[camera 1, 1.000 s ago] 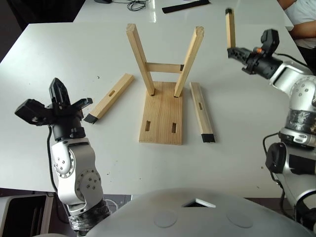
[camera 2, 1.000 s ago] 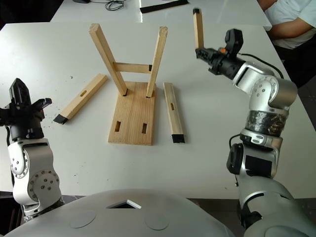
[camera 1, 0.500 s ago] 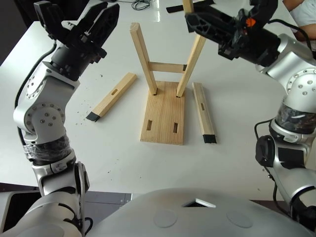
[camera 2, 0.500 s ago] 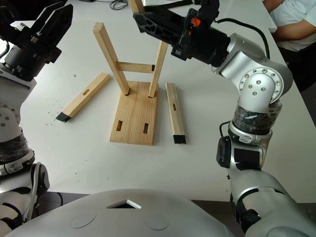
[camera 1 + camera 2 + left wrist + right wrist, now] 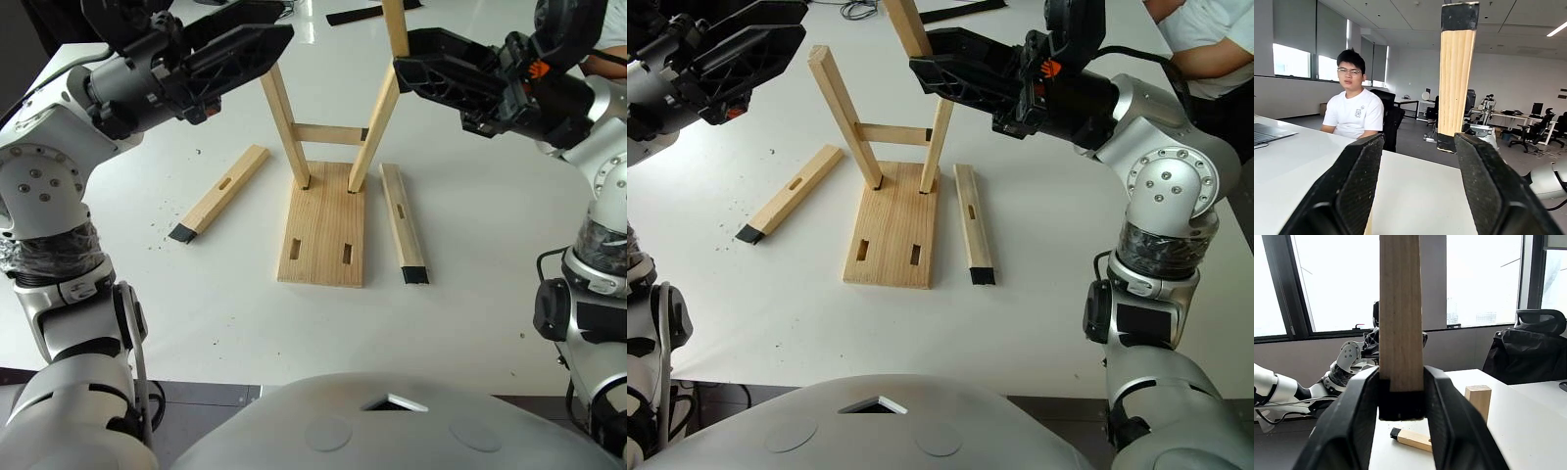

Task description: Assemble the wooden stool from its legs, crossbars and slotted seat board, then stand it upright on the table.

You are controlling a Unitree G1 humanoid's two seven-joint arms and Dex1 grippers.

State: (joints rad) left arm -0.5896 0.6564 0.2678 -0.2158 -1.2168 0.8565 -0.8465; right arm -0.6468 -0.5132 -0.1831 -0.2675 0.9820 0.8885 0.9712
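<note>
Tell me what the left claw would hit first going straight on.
Probably the crossbar held upright in the right claw, ahead between the fingers of the open left claw; depth is unclear.

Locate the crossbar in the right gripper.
Left eye view, right of centre: the crossbar rises upright from the right gripper, beside the top of the standing right leg.
</note>
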